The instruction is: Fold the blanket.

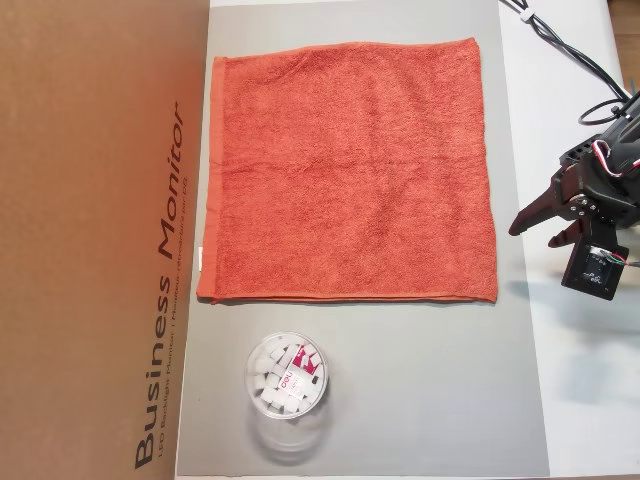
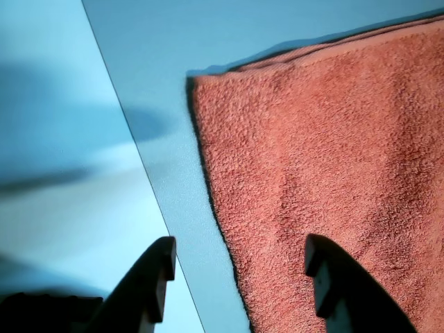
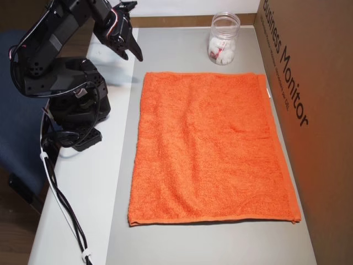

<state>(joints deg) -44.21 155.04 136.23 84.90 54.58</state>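
The blanket (image 1: 350,170) is an orange-red terry towel lying flat and spread out on the grey mat (image 1: 420,380). A small white tag (image 1: 199,257) sits on its left edge in an overhead view. The blanket (image 3: 212,149) fills the mat's middle in both overhead views. My gripper (image 1: 534,233) hangs open beyond the blanket's lower right corner, over the mat's edge, holding nothing. In an overhead view the gripper (image 3: 132,56) is up left of the blanket. The wrist view has the gripper (image 2: 239,260) straddling the side hem of the blanket (image 2: 333,173), whose corner lies ahead.
A clear plastic cup (image 1: 285,385) with white pieces stands on the mat near the blanket's hem; the cup (image 3: 223,38) also shows at the back. A cardboard box (image 1: 100,240) walls one side. The arm's base (image 3: 71,105) and cables (image 3: 60,193) occupy the white table.
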